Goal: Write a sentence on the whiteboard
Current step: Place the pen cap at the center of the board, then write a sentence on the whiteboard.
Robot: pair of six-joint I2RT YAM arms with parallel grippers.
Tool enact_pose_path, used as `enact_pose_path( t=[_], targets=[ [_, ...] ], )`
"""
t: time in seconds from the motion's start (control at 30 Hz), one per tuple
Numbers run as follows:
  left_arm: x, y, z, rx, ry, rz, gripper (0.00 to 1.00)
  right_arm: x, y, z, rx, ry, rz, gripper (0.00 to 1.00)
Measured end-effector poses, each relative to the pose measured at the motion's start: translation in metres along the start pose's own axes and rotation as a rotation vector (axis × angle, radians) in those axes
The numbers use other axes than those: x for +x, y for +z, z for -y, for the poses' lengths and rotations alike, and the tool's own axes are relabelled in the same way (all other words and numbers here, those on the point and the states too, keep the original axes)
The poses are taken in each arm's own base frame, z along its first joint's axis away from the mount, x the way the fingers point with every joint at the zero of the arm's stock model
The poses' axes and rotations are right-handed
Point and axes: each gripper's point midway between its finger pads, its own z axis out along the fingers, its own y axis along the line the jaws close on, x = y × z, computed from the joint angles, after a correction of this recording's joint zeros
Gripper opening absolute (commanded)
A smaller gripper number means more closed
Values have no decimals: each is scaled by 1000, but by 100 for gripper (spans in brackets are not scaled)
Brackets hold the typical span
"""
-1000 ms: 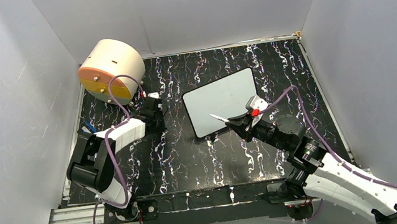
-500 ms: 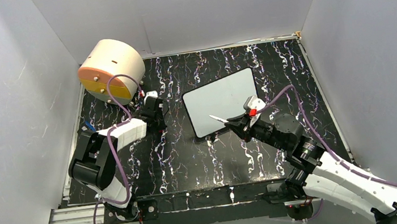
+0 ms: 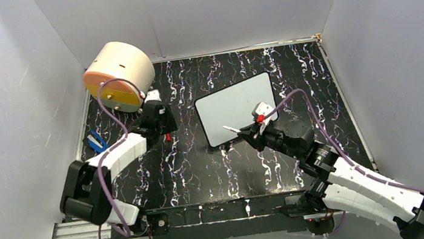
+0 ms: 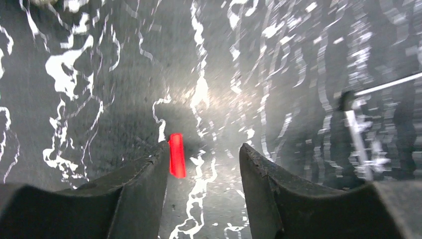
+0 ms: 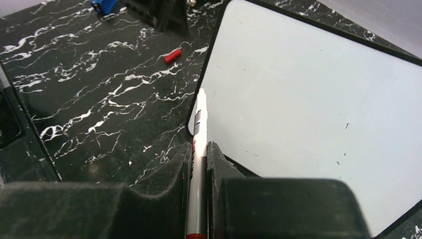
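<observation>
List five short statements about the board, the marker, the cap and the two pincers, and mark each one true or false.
1. The whiteboard bears no lettering. True.
2. The right pincer is shut on the marker. True.
3. The red cap sits on the marker's tip. False: it lies on the table, apart from the marker.
4. The left pincer grips the red cap. False: its jaws stand apart and the cap lies loose on the table.
5. The beige drum stands on the whiteboard. False: it sits in the far left corner, apart from the board.
</observation>
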Motion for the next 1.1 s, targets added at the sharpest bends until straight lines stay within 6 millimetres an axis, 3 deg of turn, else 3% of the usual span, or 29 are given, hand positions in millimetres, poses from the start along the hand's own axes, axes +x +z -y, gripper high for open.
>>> enact_pose_path(
  t=[0.17, 0.3, 0.4, 0.6, 0.73, 0.97, 1.1],
  targets=[
    [-53, -33, 18, 159, -83, 155, 59, 4, 8, 8, 41, 3, -42, 0],
    [-75, -52, 38, 313, -109, 221, 64, -3, 13, 13, 73, 2, -50, 0],
    [-78, -62, 54, 431, -111, 240, 72, -9, 17, 15, 100, -1, -54, 0],
    [-80, -80, 85, 677, -95, 266, 72, -15, 20, 18, 150, -11, -83, 0],
    [-89, -86, 103, 825, -69, 292, 69, -19, 20, 20, 185, -21, -95, 0],
    [-81, -76, 132, 1025, -15, 215, 61, -16, 23, 21, 230, -39, -138, 0],
    [-78, -81, 139, 1092, 16, 205, 55, -15, 28, 14, 255, -65, -157, 0]
  ],
)
